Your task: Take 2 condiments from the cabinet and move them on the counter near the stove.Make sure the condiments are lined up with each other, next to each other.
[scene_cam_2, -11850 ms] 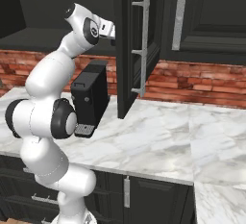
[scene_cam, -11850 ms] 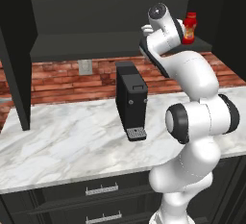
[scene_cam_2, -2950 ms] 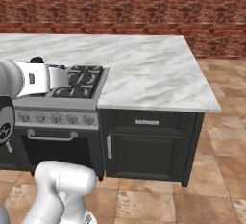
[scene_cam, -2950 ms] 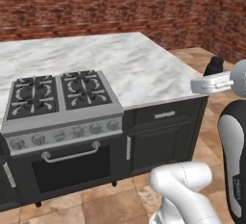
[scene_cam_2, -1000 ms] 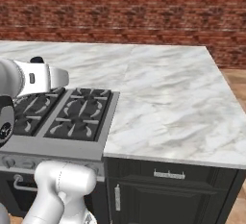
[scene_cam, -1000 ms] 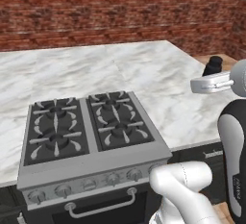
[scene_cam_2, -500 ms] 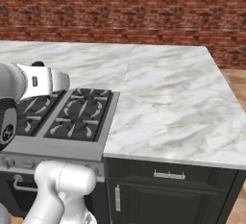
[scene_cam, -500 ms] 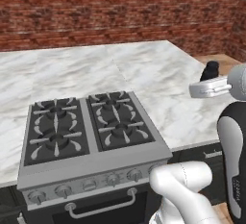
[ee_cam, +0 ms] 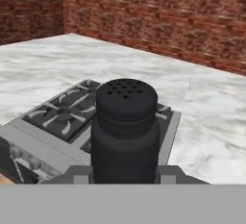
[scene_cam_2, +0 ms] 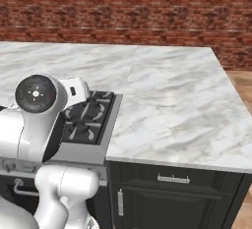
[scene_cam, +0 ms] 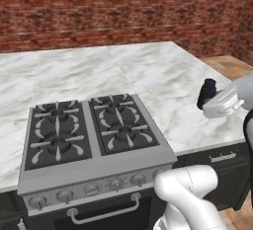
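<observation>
Pinching black shaker bottle (ee_cam: 126,131), gripper (ee_cam: 124,174) raised above marble counter (scene_cam: 173,86), right of stove (scene_cam: 89,130)

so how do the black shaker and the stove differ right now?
The black shaker is small, matte and plain, its domed cap dotted with holes; the stove is large, with a steel front, black grates and a row of knobs. The shaker is held up in the gripper, off any surface, over the counter; the stove sits built into that counter. Both stand level and upright.
</observation>
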